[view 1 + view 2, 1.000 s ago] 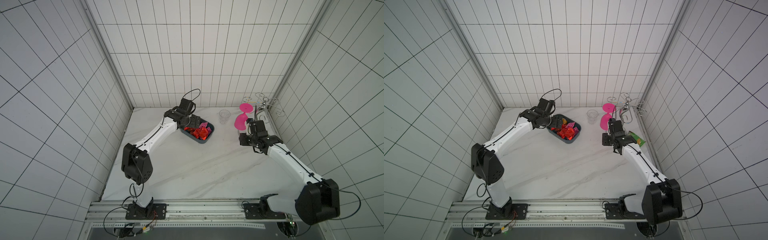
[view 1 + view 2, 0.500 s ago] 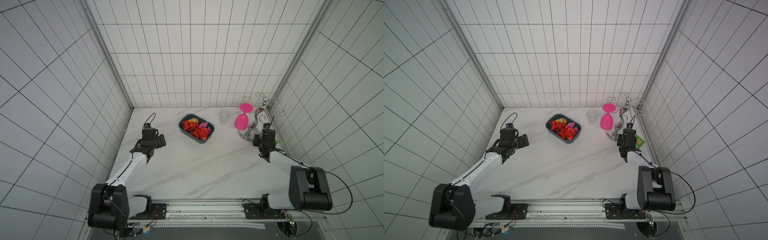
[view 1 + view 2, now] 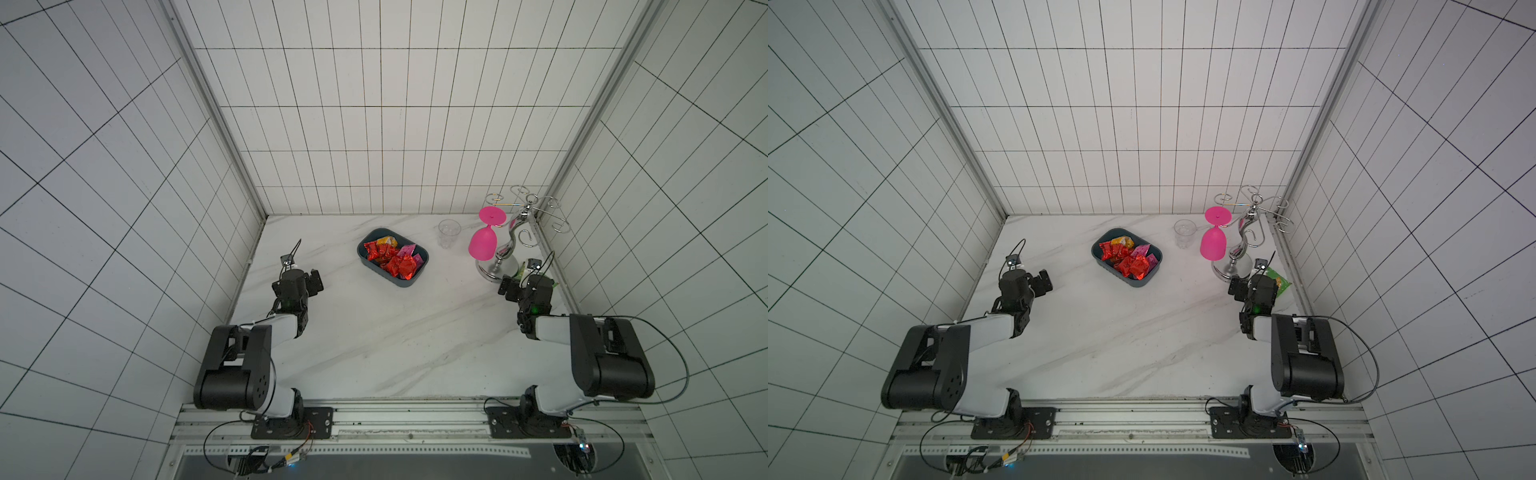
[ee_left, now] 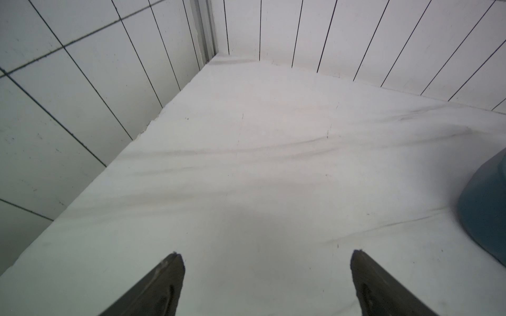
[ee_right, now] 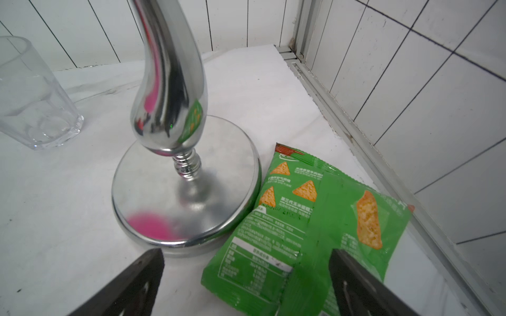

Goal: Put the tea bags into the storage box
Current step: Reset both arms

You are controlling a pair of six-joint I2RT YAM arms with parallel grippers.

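Now left fingers (image 4: 164, 284) and right fingers (image 5: 361, 287), both apart, have drawn back along the table (image 3: 374, 332).

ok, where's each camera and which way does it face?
Top views: high over near edge, looking down at the table; left arm, right arm.
Left wrist: on that arm, faces far left corner; open left gripper, box edge.
Right wrist: on that arm, faces rack, green packet, cup; open right gripper.
Shared: box, top views and left wrist.
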